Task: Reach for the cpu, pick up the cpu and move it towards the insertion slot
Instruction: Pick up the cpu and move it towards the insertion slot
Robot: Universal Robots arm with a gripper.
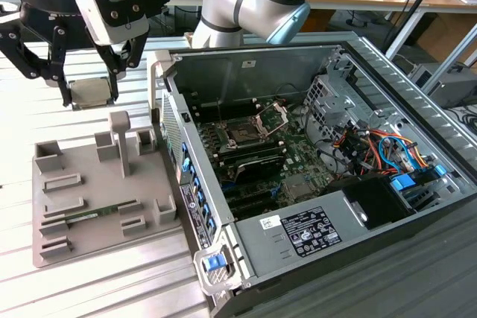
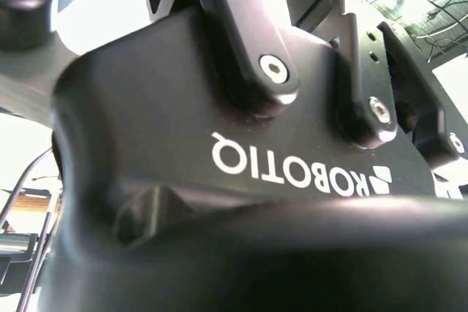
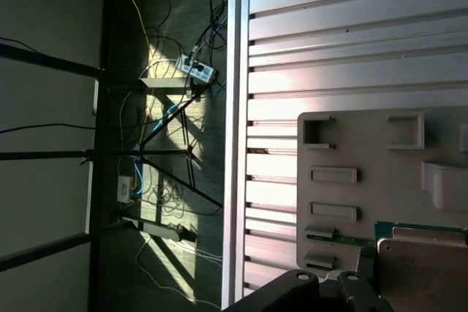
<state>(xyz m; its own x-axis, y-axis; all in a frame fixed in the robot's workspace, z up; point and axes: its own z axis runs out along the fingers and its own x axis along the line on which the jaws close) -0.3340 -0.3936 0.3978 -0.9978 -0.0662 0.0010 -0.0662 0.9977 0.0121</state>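
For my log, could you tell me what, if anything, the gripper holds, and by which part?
The gripper holds the cpu, clamped by two opposite edges.

- The gripper (image 2: 219, 151) sits very close to the lens, its black housing (image 2: 146, 115) curved and glossy, with white lettering (image 2: 300, 169) printed across it.
- Black linkage bars (image 2: 234, 27) cross over the housing, each pinned by a silver screw (image 2: 274, 69).
- The background is washed out by bright light.
- Thin dark cables (image 2: 431, 16) run beyond the linkages.
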